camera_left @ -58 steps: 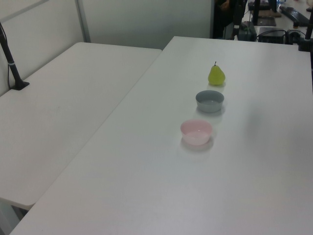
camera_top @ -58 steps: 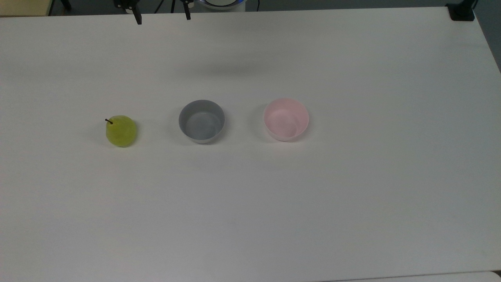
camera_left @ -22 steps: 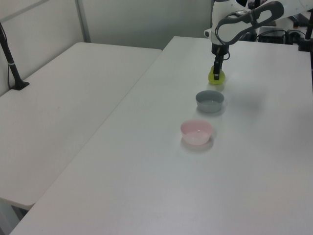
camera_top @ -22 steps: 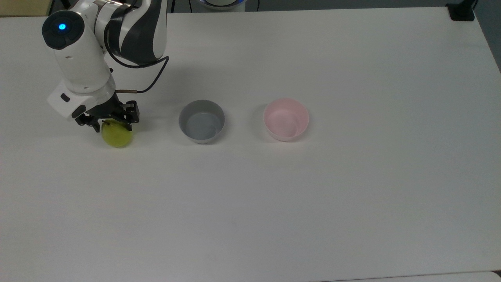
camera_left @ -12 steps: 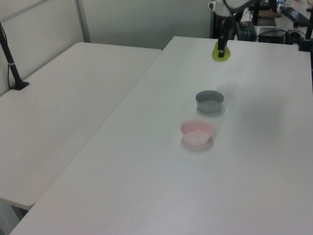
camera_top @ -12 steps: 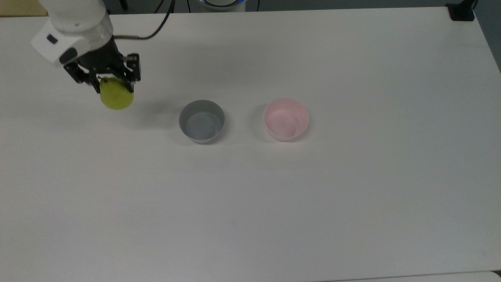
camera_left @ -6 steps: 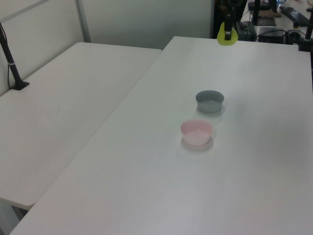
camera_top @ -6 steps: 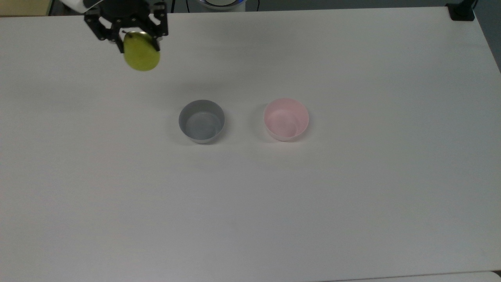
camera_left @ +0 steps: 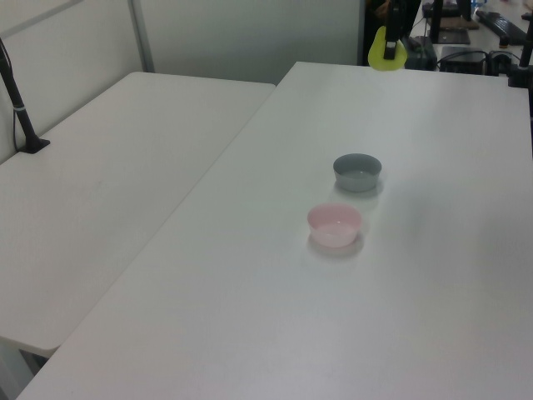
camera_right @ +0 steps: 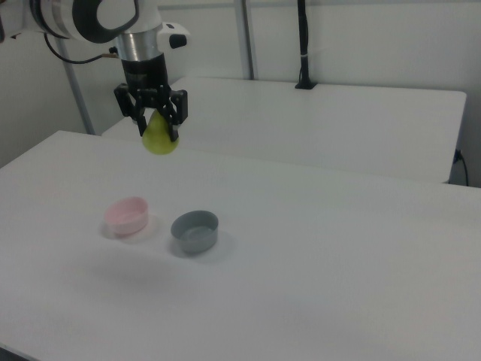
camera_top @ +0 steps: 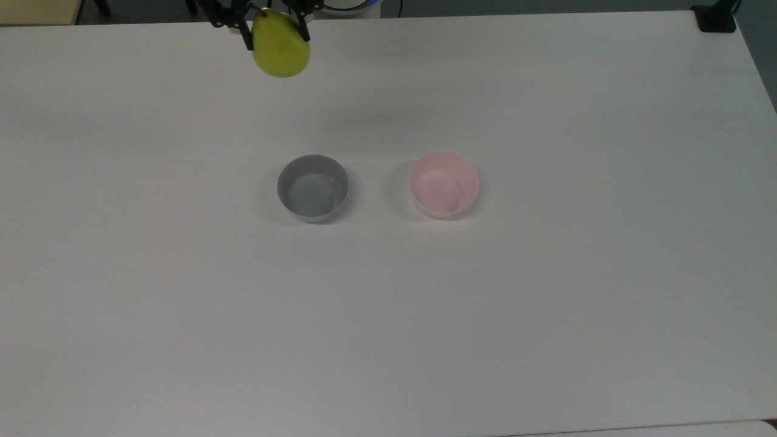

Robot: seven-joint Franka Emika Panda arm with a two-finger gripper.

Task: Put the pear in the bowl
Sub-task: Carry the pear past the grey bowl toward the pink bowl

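White desk, pale partition walls behind. Pear [camera_right: 159, 140] hangs high above the desk's far edge in the top view, pinched at its upper part between the fingers of the gripper [camera_right: 155, 118], which are closed onto it; grey bowl [camera_top: 313, 187] and pink bowl [camera_top: 444, 184] sit side by side, apart, near mid-desk. Carry step, I judge: next move calls for crossing past the grey bowl, centring over the pink one, then lowering before release.

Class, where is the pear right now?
The pear hangs in the gripper above the table; in the top view it is near the desk's far edge, short of both bowls.
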